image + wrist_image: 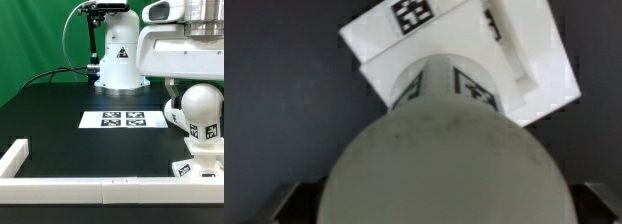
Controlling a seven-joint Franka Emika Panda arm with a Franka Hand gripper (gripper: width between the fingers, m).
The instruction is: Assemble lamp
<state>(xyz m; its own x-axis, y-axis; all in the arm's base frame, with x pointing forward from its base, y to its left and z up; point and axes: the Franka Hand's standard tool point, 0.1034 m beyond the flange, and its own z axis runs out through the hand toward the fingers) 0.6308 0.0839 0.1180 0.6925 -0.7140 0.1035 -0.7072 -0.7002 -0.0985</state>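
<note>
On the black table (60, 110) before a green curtain (30, 40), near the front corner at the exterior view's right, the bulb (197, 104) stands upright on the base (205, 160). It lies straight below our gripper (434, 205), between its fingers; they pinch it.

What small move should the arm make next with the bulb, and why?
Probably twist the bulb a little to seat it in the base: it stands upright on the base with the gripper shut around it.
</note>
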